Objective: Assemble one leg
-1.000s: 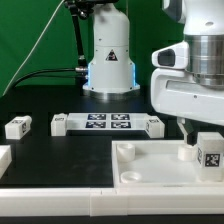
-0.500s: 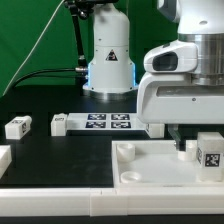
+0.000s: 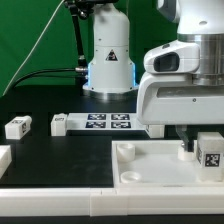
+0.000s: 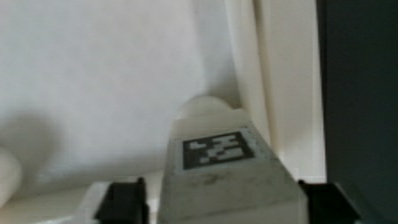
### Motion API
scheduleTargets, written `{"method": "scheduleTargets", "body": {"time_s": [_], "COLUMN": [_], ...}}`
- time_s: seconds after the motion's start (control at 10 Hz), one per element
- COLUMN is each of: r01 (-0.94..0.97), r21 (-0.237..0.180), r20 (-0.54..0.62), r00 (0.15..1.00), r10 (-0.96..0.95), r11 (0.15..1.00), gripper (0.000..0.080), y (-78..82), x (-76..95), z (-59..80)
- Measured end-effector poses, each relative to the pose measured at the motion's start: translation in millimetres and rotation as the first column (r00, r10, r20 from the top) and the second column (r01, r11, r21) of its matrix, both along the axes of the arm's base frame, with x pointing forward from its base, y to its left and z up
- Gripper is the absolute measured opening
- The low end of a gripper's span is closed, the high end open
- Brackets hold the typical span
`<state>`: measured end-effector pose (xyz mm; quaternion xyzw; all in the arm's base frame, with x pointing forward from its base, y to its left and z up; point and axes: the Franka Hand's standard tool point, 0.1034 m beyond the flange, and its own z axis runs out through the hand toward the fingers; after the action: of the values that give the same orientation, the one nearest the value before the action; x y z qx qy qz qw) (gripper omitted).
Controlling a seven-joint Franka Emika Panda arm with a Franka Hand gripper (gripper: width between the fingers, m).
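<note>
My gripper [image 3: 186, 147] reaches down into the near right corner of the large white tray-like part [image 3: 150, 168]. In the wrist view a white leg [image 4: 217, 158] with a square tag on its face sits between my two black fingers [image 4: 125, 200], which stand close by its sides; my gripper [image 4: 221, 202] is not yet shut on it. In the exterior view that leg [image 3: 188, 154] shows plainly under the hand.
The marker board [image 3: 105, 123] lies mid-table behind the tray-like part. Another leg [image 3: 15, 127] lies at the exterior view's left, and a further white part [image 3: 3, 157] shows at the left edge. The robot base [image 3: 108, 60] stands at the back.
The hand shifted toward the exterior view's left and came lower over the tray-like part's corner between one second and half a second ago. It has held still since.
</note>
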<state>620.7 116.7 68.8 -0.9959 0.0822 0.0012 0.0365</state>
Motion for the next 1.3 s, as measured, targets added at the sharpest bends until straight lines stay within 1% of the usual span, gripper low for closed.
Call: {"method": "scheduleTargets", "body": {"time_s": [0.1,0.4,0.5,0.6,0.7,0.8,1.0,1.1,1.3], "r01": [0.0,0.042,0.133,0.291,0.397,0.52,0.672,0.758,0.764], "r21": [0.0,0.0,0.0,-0.015,-0.032,-0.059,-0.083,-0.104,-0.105], "r20": [0.0,-0.002,-0.003,-0.008,-0.005,0.007,0.029,0.042,0.044], "r00": [1.0,0.999,0.991,0.957,0.918,0.854,0.74,0.65,0.643], "r10": [0.0,-0.042,-0.133,-0.291,-0.397,-0.521,-0.672,-0.759,-0.764], "r11": [1.0,0.999,0.991,0.957,0.917,0.852,0.736,0.643,0.637], "gripper": [0.0289,0.029,0.029,0.029,0.029,0.03,0.031,0.0318,0.0318], "y": [-0.1,0.0,1.2,-1.2,-8.2,-17.3,-32.2,-41.0,-42.8], "x": [0.0,0.1,0.1,-0.3,0.0,0.0,-2.4,-5.3,-5.1], "z": [0.0,0.1,0.1,-0.3,0.0,0.5,0.7,1.2,1.2]}}
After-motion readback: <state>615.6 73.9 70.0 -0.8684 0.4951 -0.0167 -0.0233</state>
